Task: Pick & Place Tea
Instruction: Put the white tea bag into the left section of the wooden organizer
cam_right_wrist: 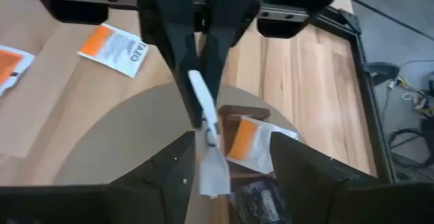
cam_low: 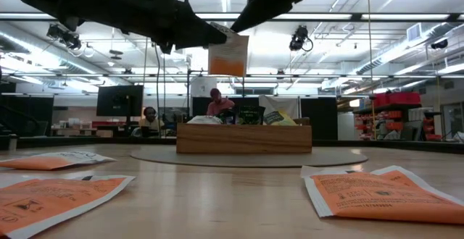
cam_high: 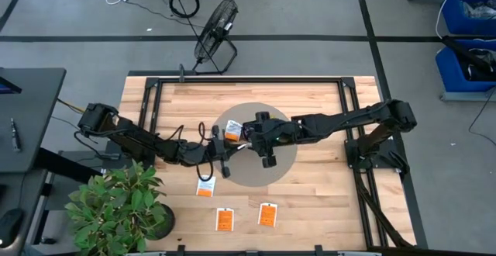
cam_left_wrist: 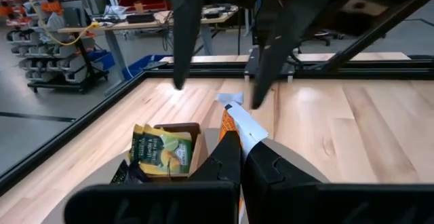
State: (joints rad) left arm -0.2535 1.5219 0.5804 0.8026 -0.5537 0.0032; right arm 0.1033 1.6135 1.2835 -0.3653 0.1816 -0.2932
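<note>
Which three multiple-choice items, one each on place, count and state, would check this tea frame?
1. The held orange-and-white packet hangs:
A. above the wooden tray
B. over the potted plant
C. off the table

2. Orange packets lying flat on the table, high view:
A. none
B. three
C. eight

3. The left gripper is:
A. shut on the packet
B. open and empty
C. resting on the table

Key: 1 A, the low view shows it hanging over the tray; 2 B, three lie nearer the table's front edge; 3 A, its fingers pinch the packet, while the right gripper stands open beside it.

A potted plant (cam_high: 116,205) sits at the table's (cam_high: 310,186) corner, a fan (cam_high: 215,35) beyond it.
</note>
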